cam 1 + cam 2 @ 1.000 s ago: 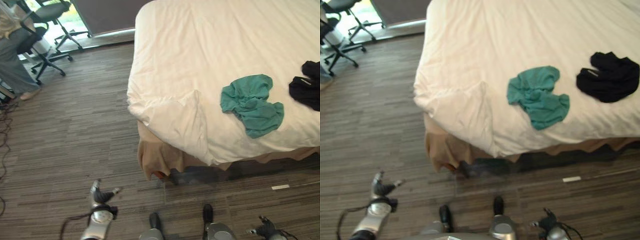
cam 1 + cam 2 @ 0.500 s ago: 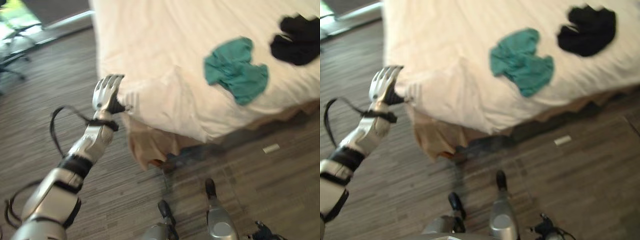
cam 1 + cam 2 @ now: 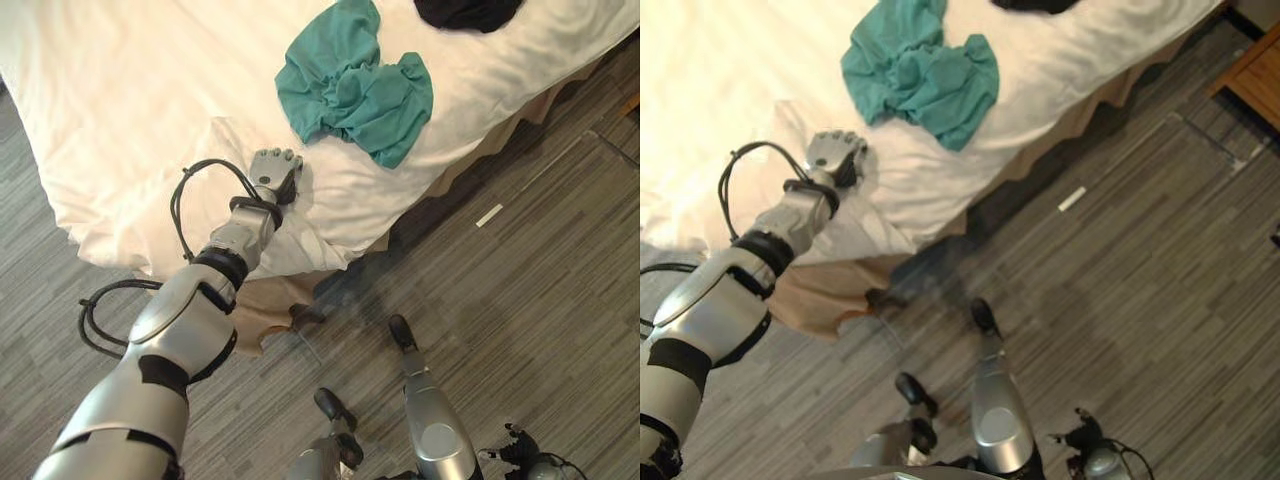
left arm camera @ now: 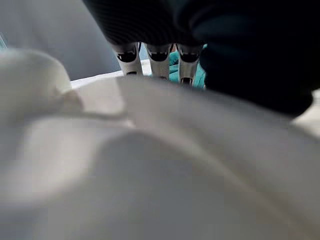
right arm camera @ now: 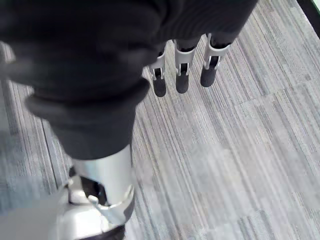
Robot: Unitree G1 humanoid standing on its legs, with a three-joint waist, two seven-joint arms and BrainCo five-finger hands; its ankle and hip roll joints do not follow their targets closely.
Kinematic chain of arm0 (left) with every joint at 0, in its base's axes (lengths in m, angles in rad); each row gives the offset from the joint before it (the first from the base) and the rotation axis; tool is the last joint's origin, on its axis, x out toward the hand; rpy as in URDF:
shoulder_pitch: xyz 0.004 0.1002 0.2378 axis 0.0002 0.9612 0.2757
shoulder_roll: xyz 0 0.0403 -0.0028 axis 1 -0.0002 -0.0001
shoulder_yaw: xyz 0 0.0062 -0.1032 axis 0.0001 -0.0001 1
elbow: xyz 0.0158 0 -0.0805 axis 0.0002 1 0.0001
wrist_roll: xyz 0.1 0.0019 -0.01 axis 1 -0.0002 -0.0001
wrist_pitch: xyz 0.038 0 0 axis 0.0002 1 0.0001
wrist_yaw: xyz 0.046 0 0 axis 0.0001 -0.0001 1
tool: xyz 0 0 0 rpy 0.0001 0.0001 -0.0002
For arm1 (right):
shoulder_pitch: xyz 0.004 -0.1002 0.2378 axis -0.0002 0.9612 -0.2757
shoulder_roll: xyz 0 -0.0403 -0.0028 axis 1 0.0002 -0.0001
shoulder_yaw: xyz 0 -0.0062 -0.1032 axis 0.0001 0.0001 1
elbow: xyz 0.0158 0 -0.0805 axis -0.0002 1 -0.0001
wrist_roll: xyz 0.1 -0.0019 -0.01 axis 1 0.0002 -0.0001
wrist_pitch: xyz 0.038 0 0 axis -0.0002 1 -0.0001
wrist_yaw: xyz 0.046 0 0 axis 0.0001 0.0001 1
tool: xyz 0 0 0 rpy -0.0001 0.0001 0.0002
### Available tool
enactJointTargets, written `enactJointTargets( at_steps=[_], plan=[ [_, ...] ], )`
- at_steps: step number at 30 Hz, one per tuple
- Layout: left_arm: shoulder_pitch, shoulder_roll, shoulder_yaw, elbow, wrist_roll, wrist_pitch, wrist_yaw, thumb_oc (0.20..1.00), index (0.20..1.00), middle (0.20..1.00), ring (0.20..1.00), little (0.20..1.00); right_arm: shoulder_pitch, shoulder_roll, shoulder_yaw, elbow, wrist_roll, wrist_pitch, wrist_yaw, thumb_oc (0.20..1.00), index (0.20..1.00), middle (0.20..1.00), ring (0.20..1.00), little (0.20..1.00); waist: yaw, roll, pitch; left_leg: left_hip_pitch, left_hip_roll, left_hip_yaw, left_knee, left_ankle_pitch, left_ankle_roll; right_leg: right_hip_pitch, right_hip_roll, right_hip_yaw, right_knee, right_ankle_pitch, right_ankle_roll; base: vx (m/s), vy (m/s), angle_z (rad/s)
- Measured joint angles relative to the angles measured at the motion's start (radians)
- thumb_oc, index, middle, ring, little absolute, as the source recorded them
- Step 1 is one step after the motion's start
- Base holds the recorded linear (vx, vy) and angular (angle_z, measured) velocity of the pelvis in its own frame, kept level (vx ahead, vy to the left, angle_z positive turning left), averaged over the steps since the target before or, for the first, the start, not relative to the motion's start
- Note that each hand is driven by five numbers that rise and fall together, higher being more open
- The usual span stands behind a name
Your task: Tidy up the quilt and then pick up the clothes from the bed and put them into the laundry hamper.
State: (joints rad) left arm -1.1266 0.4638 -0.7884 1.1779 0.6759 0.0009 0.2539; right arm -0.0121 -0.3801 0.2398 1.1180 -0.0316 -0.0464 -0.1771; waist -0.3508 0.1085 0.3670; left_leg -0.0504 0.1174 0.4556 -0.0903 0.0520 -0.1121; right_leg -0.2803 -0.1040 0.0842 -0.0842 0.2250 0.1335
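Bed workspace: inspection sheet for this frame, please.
Surface: bed, white quilt rumpled at the near corner.
Job's things: teal garment and black garment lie on the quilt; hamper: nothing seen.
Clutter: small white strip on the floor.
Hands: left hand on the quilt's fold, grip unclear; right hand relaxed above the floor.
Cables: nothing seen besides the robot's own.
Surroundings: striped carpet, wooden furniture.

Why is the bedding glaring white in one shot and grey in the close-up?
Right eye view: the quilt washes out bright at its far part. Left wrist view: the left hand sits close over it, shading the folds grey.
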Motion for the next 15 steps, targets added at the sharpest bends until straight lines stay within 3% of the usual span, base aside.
enactJointTargets(
  at_steps=[2, 6, 10, 11, 12, 14, 15],
  plan=[
    [0.027, -0.012, 0.027, 0.02, 0.014, 0.002, -0.019, 0.2, 0.2, 0.2, 0.2, 0.2, -0.012, -0.015, -0.008, -0.002, 0.013, -0.001, -0.003, 1.0, 1.0, 1.0, 1.0, 1.0, -0.003, 0.001, -0.001, 0.023, 0.004, 0.0, 0.0, -0.006, -0.002, 0.024, 0.003, -0.001, 0.0, -0.009, -0.004, 0.05, -0.015, 0.0],
    [0.192, 0.008, 0.181, 0.061, 0.033, 0.002, -0.038, 0.2, 0.2, 0.2, 0.2, 0.2, -0.056, -0.082, -0.04, -0.049, 0.015, 0.007, -0.018, 1.0, 1.0, 1.0, 1.0, 1.0, 0.002, 0.002, -0.024, 0.069, 0.023, -0.005, 0.0, -0.029, -0.011, 0.075, 0.015, -0.023, 0.0, -0.02, -0.02, 0.04, -0.018, 0.01],
    [0.421, 0.091, 0.293, 0.081, 0.034, 0.005, -0.089, 0.2, 0.2, 0.2, 0.2, 0.2, -0.012, -0.181, -0.086, -0.135, 0.012, 0.01, -0.017, 1.0, 1.0, 1.0, 1.0, 1.0, 0.068, -0.005, -0.119, 0.071, 0.055, -0.03, 0.0, -0.007, -0.017, 0.097, 0.038, -0.068, 0.0, -0.031, -0.036, 0.07, -0.017, 0.21],
    [0.569, 0.118, 0.478, 0.026, 0.027, -0.013, -0.092, 0.2, 0.2, 0.2, 0.2, 0.2, 0.049, -0.231, -0.154, -0.314, 0.011, 0.043, -0.004, 1.0, 1.0, 1.0, 1.0, 1.0, 0.083, -0.009, -0.124, 0.09, 0.063, -0.035, 0.0, -0.017, -0.031, 0.124, 0.042, -0.075, 0.0, -0.035, -0.041, 0.06, -0.001, 0.21],
    [0.617, 0.122, 0.514, 0.017, 0.007, -0.011, -0.093, 0.2, 0.2, 0.2, 0.2, 0.2, 0.08, -0.243, -0.169, -0.356, 0.01, 0.038, -0.005, 1.0, 1.0, 1.0, 1.0, 1.0, 0.075, -0.011, -0.131, 0.108, 0.065, -0.035, 0.002, -0.01, -0.029, 0.136, 0.044, -0.078, 0.0, -0.037, -0.045, 0.03, 0.001, 0.28],
    [0.77, 0.124, 0.555, 0.019, -0.007, -0.001, -0.107, 0.2, 0.2, 0.2, 0.2, 0.2, 0.086, -0.282, -0.229, -0.386, 0.006, 0.039, -0.021, 1.0, 1.0, 1.0, 1.0, 1.0, 0.102, -0.032, -0.172, 0.127, 0.068, -0.056, 0.001, -0.007, -0.03, 0.168, 0.043, -0.1, -0.001, -0.045, -0.049, 0.02, 0.005, 0.3],
    [0.844, 0.129, 0.6, 0.044, -0.031, 0.02, -0.11, 0.363, 0.363, 0.363, 0.363, 0.363, 0.082, -0.299, -0.236, -0.394, 0.001, 0.039, -0.026, 1.0, 1.0, 1.0, 1.0, 1.0, 0.111, -0.048, -0.192, 0.12, 0.067, -0.061, 0.0, -0.013, -0.028, 0.169, 0.04, -0.108, -0.001, -0.053, -0.046, 0.03, 0.013, 0.2]
  ],
)
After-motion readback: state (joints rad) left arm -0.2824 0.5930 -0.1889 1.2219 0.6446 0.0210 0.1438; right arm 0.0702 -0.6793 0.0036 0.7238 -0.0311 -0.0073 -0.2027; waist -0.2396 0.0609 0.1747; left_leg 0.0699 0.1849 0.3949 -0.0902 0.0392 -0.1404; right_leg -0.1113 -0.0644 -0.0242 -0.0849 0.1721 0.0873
